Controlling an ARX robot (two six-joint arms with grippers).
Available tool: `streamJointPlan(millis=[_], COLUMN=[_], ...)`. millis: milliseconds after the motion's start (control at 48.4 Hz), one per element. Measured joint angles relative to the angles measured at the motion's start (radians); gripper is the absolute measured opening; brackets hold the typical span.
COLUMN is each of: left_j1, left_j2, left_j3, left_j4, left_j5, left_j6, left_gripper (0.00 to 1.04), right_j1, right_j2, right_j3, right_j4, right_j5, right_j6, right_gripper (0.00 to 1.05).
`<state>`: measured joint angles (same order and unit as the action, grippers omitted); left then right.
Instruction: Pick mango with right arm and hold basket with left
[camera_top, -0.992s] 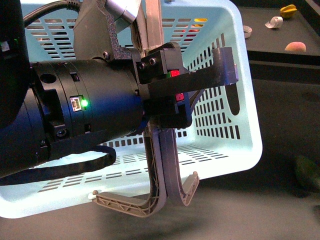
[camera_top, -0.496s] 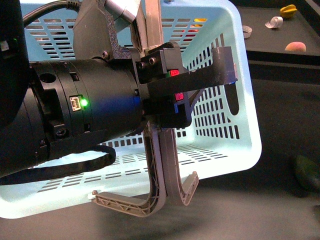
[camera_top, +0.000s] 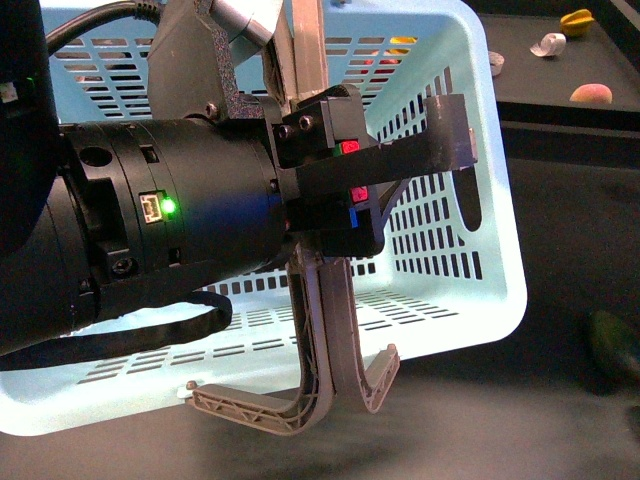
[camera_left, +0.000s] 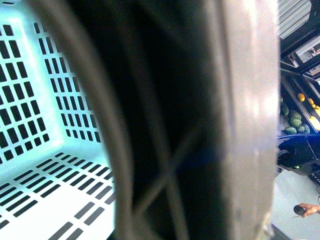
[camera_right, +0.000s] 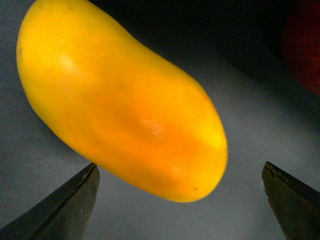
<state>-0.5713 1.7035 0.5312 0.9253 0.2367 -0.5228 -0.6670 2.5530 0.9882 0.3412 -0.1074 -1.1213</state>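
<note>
Between wide-spread tips of right claw (camera_right: 179, 166): mango (camera_right: 120, 100), ungripped. Left claw (camera_top: 420, 150) clamped around handle (camera_top: 325, 330) of basket (camera_top: 492, 250).

On the dark desk (camera_top: 565, 250), a green fruit (camera_top: 612, 345) was laid near the right edge. Farther back, a yellow fruit (camera_top: 577, 18), a white object (camera_top: 547, 43) and a peach-coloured fruit (camera_top: 591, 94) were set. In the right wrist view, the mango (camera_right: 120, 100) was laid on the desk's grey surface.

Mango (camera_right: 125, 100): smooth, yellow-orange, oblong, whole. It lies on its side on a grey surface, nothing touching it.
Basket (camera_top: 497, 200): light blue plastic, slotted walls and floor, opening tipped toward the front camera. Grey-brown handles (camera_top: 325, 330) cross the opening.
</note>
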Motion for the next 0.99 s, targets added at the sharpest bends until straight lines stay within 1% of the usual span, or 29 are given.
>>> streamJointPlan(millis=[227,310,537,723,744,847,930,992], left_j1=[0.000,0.000,0.000,0.000,0.000,0.000,0.000,0.000], left_j2=[0.000,0.000,0.000,0.000,0.000,0.000,0.000,0.000], left_j3=[0.000,0.000,0.000,0.000,0.000,0.000,0.000,0.000], left_j4=[0.000,0.000,0.000,0.000,0.000,0.000,0.000,0.000], left_j5=[0.000,0.000,0.001,0.001,0.001,0.001,0.001,0.001], left_j6=[-0.001,0.000,0.000,-0.001,-0.001,0.000,0.000,0.000], left_gripper=[0.16,0.16,0.16,0.16,0.16,0.16,0.16,0.16], right_j1=[0.024,0.040,0.074,0.085,0.086,0.087,0.087,0.086], right_j2=[0.048,0.076,0.101,0.107,0.108,0.113,0.114,0.115], right_j3=[0.020,0.031,0.061,0.066,0.067,0.072,0.074,0.075], right_j4=[0.006,0.029,0.010,0.010,0.010,0.012,0.012,0.012], right_j5=[-0.011,-0.024,-0.059,-0.058,-0.058,-0.055,-0.056,-0.057], right_j6=[0.020,0.046,0.104,0.118,0.119,0.127,0.128,0.130], right_gripper=[0.96,0.96,0.96,0.96,0.96,0.86,0.80,0.78])
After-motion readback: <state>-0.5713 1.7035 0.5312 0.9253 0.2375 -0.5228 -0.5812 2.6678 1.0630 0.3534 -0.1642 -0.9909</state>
